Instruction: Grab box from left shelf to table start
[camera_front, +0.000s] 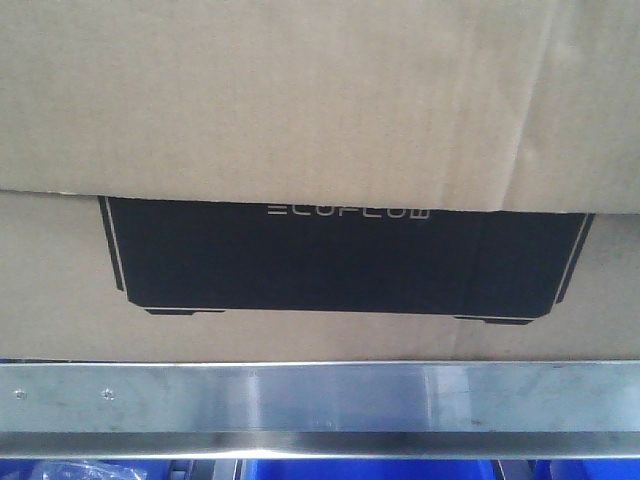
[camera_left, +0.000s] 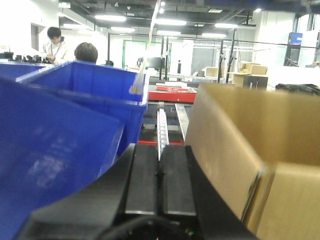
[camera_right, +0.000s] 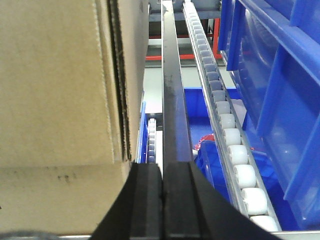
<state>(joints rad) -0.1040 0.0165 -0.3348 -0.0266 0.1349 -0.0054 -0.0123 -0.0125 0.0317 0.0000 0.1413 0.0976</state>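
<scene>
Facing the box (camera_front: 320, 100) head-on from the front camera: brown cardboard filling the frame, black panel (camera_front: 340, 265) lettered ECOFLOW, sitting just behind the shelf rail (camera_front: 320, 395), with blue bins (camera_front: 400, 470) glimpsed beneath. Showing the grippers only from the wrists. From the left wrist: left gripper (camera_left: 160, 150) fully closed, pads pressed together, gripping nothing, between a bin on its left and the box's side close on its right; contact unclear. Beyond, a roller track (camera_left: 161, 125) and two people (camera_left: 55, 45) far off in the hall. From the right wrist: right gripper (camera_right: 162, 170) likewise closed and empty, close beside the box's other side, with another roller track and bins to the right.
</scene>
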